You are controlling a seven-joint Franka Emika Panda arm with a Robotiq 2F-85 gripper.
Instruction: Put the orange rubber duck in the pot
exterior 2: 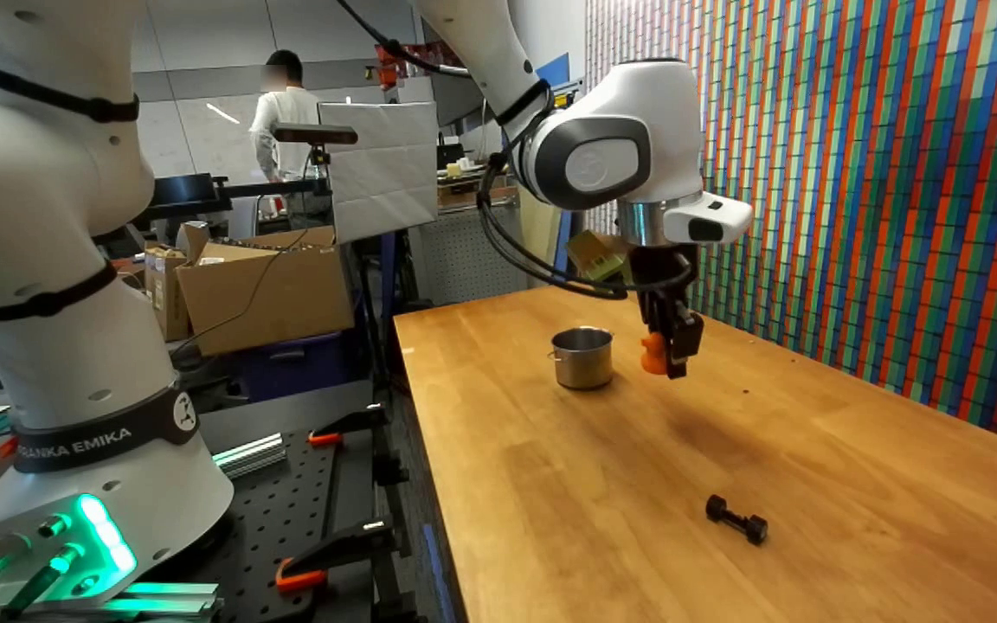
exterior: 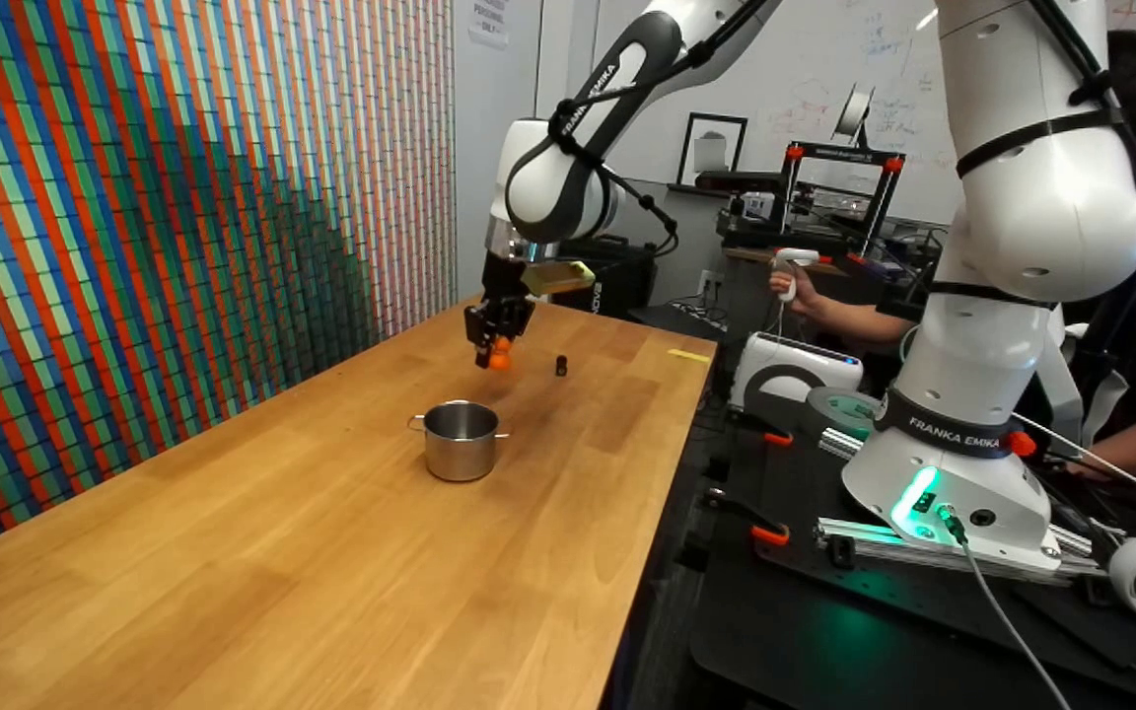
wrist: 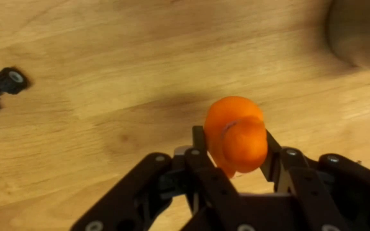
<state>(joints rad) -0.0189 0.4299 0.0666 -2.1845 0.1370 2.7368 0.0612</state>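
In an exterior view, I'm holding the orange rubber duck (exterior: 500,355) above the wooden tabletop (exterior: 331,552), while the two-handled metal pot (exterior: 461,452) is standing upright, apart from it. In an exterior view, the duck is hanging beside the pot, not over its mouth, and a black dumbbell-shaped piece (exterior 2: 736,519) is lying well away. In the wrist view, the Robotiq gripper (wrist: 235,144) is pinching the duck from both sides, its body filling the gap between the fingers (wrist: 199,138). I'm judging grasp and lift as done; carrying it over the pot, lowering and releasing are remaining.
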